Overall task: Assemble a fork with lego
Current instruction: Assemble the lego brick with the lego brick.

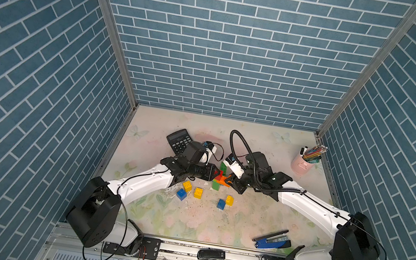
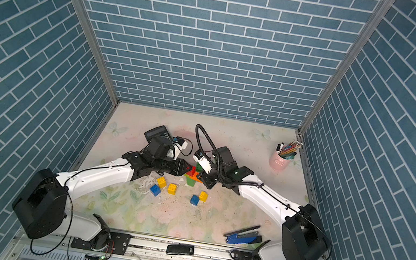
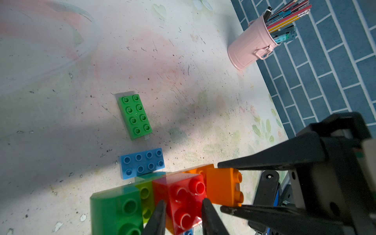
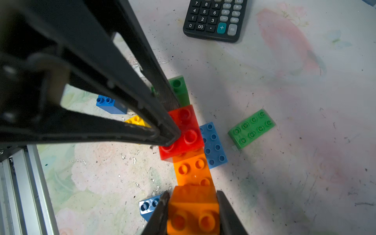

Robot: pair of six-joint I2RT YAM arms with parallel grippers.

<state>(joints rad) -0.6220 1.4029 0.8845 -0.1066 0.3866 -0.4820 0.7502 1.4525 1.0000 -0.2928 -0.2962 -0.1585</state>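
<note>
Left wrist view shows the left gripper point(image 3: 184, 201) part open at the red brick point(image 3: 179, 189), apparently bracing it while the right gripper point(image 3: 220, 186), pinching the orange brick point(image 3: 225, 183), joins them.

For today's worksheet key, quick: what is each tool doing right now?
Left tool: part open at the red brick.
Right tool: closed on the orange brick.

lego stack point(image 1: 218, 180) centre | calculator point(image 1: 178, 138) behind-left | pen cup point(image 1: 301, 163) back-right | stapler point(image 1: 271, 241) front-right | loose bricks point(image 1: 198, 193) before stack
</note>
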